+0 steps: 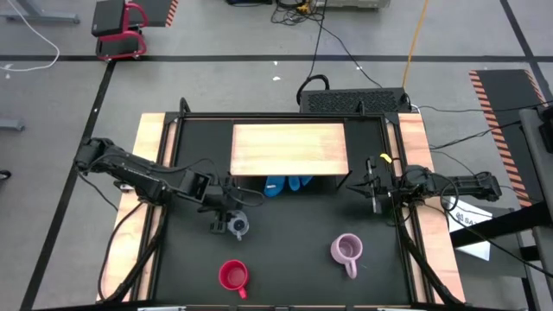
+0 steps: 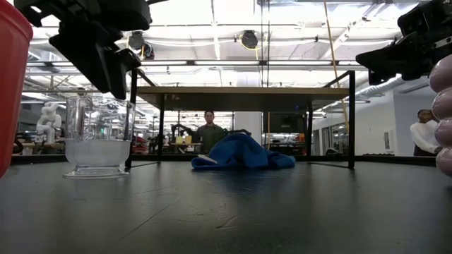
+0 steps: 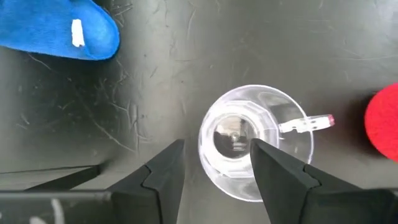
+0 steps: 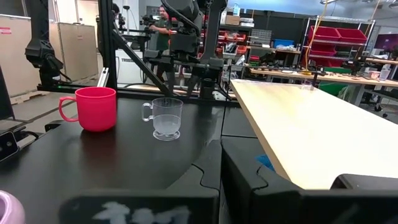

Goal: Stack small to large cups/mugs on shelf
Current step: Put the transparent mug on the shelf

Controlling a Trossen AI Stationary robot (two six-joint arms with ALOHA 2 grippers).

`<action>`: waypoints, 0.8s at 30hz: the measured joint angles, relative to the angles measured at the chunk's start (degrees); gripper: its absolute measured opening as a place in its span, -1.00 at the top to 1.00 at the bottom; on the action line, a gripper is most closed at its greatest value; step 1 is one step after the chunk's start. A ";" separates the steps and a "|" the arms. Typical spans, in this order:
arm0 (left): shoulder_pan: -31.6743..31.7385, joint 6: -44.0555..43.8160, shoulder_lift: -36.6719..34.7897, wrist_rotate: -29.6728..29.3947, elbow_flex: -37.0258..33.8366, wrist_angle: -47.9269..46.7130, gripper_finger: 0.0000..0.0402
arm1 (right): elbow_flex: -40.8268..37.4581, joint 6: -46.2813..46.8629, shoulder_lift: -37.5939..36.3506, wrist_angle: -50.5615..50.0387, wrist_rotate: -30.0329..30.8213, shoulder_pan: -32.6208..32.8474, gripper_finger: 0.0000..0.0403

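The left claw (image 3: 214,168) hangs over the small clear glass cup (image 3: 255,142) on the desk (image 1: 285,259), fingers apart with one over the cup's mouth and the other outside its rim, which we judge readies a pinch of the wall. The cup stands upright, near of the shelf (image 1: 289,149), whose top is bare. The red mug (image 1: 233,276) and lilac mug (image 1: 346,250) sit nearer, well apart. The right claw (image 1: 373,192) waits by the shelf's right end; we cannot tell its fingers' state.
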 joint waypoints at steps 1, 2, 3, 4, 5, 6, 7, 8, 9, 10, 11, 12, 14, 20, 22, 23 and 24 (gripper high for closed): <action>-0.24 0.16 0.64 -0.10 0.00 0.14 0.08 | 0.00 0.00 0.00 0.00 -0.02 0.00 1.00; -0.61 0.56 1.28 -0.92 0.00 0.05 0.08 | 0.00 0.00 0.00 -0.02 -0.02 0.01 1.00; -0.93 0.69 1.64 -1.93 -0.08 -0.10 0.08 | 0.00 -0.01 0.00 -0.02 -0.02 0.00 1.00; -1.13 0.68 1.75 -2.46 -0.11 -0.10 0.08 | 0.00 0.00 0.00 -0.02 -0.02 -0.01 1.00; -1.25 0.66 1.76 -2.58 -0.10 0.28 0.08 | 0.00 0.00 0.09 -0.02 -0.02 0.00 1.00; -1.30 0.64 1.81 -2.62 -0.02 0.58 0.08 | 0.00 -0.01 0.12 -0.04 -0.02 0.01 1.00; -1.30 0.47 1.94 -2.69 -0.02 0.57 0.08 | 0.00 -0.02 0.17 -0.03 -0.02 0.01 1.00; -1.30 0.34 2.07 -2.78 -0.04 0.34 0.08 | 0.00 -0.02 0.31 -0.02 -0.02 0.00 1.00; -1.28 0.26 2.07 -2.80 -0.04 0.38 0.08 | 0.00 -0.02 0.47 -0.03 0.00 0.02 1.00; -1.28 0.20 2.01 -2.88 -0.04 0.72 0.08 | 0.00 -0.02 0.49 -0.07 -0.02 0.00 1.00; -1.28 0.02 1.96 -2.89 -0.04 0.93 0.08 | 0.00 -0.02 0.50 -0.04 -0.02 0.01 1.00; -1.28 -0.12 1.96 -2.88 -0.04 0.92 0.08 | 0.00 -0.02 0.63 -0.04 -0.01 -0.01 1.00; -1.28 -0.14 1.99 -2.88 -0.04 0.82 0.08 | 0.00 -0.02 0.84 -0.07 -0.02 0.01 1.00; -1.20 -0.08 4.24 -2.87 -0.02 0.98 0.08 | 0.00 -0.02 1.54 -0.04 0.00 0.01 1.00; -1.03 0.13 5.59 -2.86 -0.02 0.75 0.08 | 0.00 -0.02 1.64 -0.03 -0.01 0.01 1.00; -0.90 0.31 6.32 -2.85 -0.02 0.68 0.08 | 0.00 -0.02 1.65 -0.02 0.01 0.01 1.00; -0.73 0.43 6.91 -2.86 -0.02 0.81 0.08 | 0.00 -0.02 1.69 -0.03 0.00 0.01 1.00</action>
